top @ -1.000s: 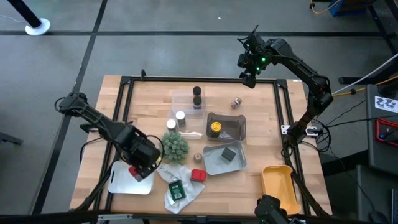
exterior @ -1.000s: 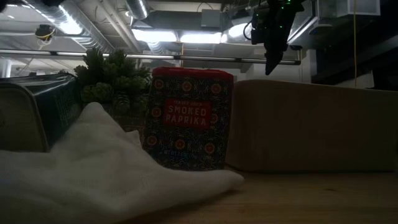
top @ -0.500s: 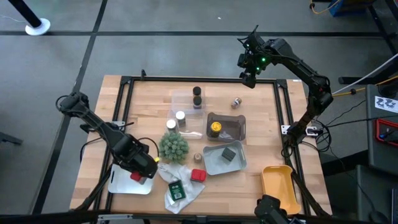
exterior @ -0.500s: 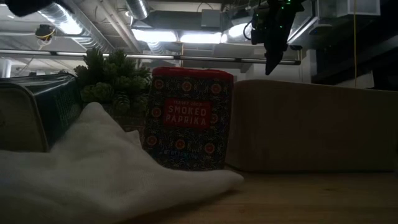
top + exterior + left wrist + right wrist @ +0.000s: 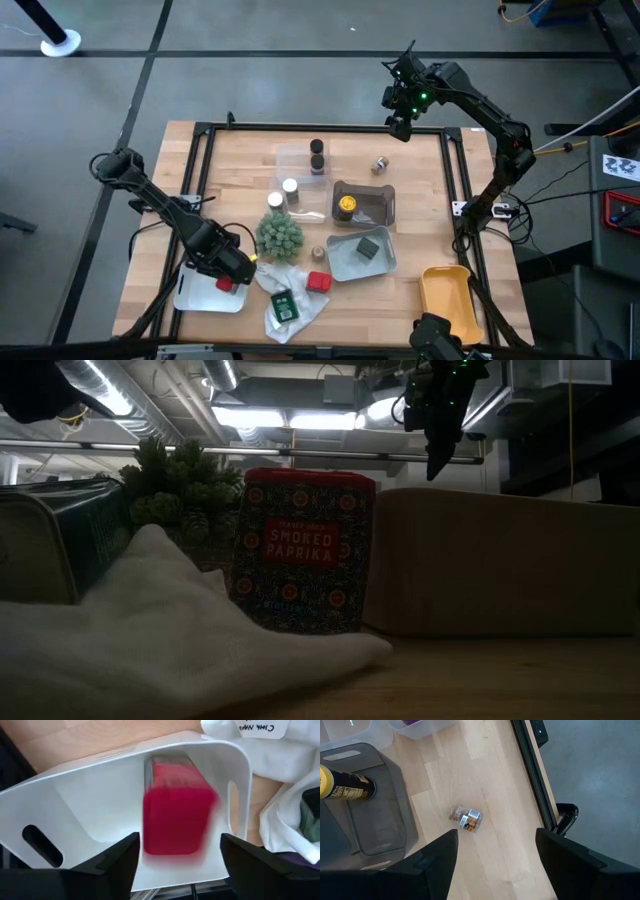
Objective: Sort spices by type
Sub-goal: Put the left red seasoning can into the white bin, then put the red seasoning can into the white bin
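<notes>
Left gripper (image 5: 177, 857), over the white tray (image 5: 195, 296) at seven o'clock, has just spread apart, dropping the red packet (image 5: 175, 817) there; right gripper (image 5: 398, 122) waits apart at one o'clock.

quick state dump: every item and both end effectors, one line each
left end effector: open, over white tray
red packet: in white tray, released
right end effector: open, raised at table's far edge
yellow-capped jar: upright in brown tray
small jar: lying on table
</notes>
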`<state>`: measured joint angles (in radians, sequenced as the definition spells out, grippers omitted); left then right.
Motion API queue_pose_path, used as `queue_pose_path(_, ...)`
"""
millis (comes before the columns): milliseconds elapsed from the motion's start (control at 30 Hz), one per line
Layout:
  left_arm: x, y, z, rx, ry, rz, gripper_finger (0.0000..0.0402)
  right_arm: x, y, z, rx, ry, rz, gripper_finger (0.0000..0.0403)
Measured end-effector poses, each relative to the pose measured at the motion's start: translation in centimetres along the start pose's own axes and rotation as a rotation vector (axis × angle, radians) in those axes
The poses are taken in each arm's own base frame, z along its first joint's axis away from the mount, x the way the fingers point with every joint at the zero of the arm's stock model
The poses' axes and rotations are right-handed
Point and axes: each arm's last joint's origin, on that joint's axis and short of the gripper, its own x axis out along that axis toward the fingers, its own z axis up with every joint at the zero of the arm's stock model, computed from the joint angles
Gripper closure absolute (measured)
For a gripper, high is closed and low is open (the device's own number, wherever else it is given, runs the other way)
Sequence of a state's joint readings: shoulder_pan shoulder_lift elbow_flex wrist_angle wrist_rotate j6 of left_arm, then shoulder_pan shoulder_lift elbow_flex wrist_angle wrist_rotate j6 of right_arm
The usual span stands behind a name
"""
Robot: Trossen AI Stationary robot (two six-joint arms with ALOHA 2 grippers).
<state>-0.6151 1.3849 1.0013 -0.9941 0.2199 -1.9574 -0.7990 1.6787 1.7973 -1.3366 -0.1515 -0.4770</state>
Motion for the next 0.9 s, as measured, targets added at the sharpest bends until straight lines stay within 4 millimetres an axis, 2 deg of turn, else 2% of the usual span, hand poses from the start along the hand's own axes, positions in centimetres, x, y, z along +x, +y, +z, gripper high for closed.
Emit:
queue_pose_path(133, 0.3, 0.0, 0.1, 0.005, 0.005, -0.007, 0.0126, 0.0, 0.0, 0.0, 0.0, 0.0, 0.0, 0.0136)
queue_pose_path(300, 0.1, 0.0, 0.0, 0.072, 0.011, -0.025, 0.0129, 0.0, 0.0, 0.0, 0.0, 0.0, 0.0, 0.0136)
queue_pose_path(567, -1.6, 0.7, 0.0, 0.096, 0.01, -0.104, 0.0131, 0.0, 0.0, 0.0, 0.0, -0.002, -0.001, 0.0136)
queue_pose_path(733, -3.2, 1.0, 0.4, 0.119, -0.145, -0.26, 0.0134, 0.0, 0.0, 0.0, -0.001, -0.003, -0.002, 0.0136)
queue_pose_path(900, -4.9, -0.2, 0.8, 0.242, -0.394, -0.51, 0.0135, 0.0, 0.0, 0.0, -0.001, -0.003, -0.002, 0.0136)
